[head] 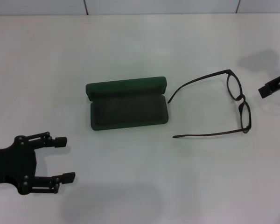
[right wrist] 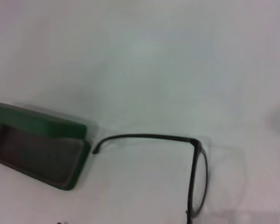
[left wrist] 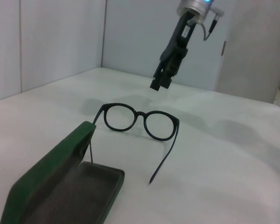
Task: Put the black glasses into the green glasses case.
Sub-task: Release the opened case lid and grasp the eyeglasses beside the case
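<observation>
The green glasses case (head: 128, 109) lies open in the middle of the white table, lid standing at its far side and grey lining showing. The black glasses (head: 238, 100) lie to its right, temple arms unfolded and pointing toward the case. My left gripper (head: 65, 158) is open and empty, low at the near left, apart from the case. My right gripper (head: 266, 89) hangs just right of the lenses, above the table. The left wrist view shows the case (left wrist: 60, 191), the glasses (left wrist: 140, 121) and the right gripper (left wrist: 161, 83) above and behind them. The right wrist view shows the case (right wrist: 37, 149) and the glasses (right wrist: 196, 172).
The white table (head: 130, 46) reaches a pale wall at the back. Nothing else lies on it in view.
</observation>
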`<state>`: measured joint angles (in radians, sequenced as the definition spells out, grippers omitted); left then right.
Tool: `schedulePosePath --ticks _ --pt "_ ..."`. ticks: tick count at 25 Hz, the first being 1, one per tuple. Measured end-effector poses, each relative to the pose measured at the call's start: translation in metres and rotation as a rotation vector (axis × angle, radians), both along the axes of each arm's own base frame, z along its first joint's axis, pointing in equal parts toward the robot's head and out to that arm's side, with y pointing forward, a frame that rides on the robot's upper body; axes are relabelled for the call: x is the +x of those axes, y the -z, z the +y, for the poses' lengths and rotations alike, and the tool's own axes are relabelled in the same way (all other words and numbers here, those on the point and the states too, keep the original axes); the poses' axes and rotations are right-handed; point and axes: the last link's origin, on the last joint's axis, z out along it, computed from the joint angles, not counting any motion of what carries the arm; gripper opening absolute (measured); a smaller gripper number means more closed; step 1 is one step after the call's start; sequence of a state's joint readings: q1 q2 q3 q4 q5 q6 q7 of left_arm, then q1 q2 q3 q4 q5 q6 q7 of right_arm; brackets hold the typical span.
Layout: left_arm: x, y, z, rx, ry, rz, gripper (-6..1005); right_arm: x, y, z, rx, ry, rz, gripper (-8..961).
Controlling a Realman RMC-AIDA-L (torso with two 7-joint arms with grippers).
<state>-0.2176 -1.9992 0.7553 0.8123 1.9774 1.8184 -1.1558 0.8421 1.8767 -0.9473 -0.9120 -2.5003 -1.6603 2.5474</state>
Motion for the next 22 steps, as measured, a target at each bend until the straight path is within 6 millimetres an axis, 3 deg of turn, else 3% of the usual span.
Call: schedulePosePath --ticks 10,22 --pt "0.002 0.0 0.005 0.008 0.019 0.009 865 -0.034 0.039 0.027 -0.005 0.009 -0.198 798" --pt "0.003 -0.001 0.006 0.011 0.021 0.008 863 -0.051 0.071 0.028 0.011 0.03 -0.213 796"
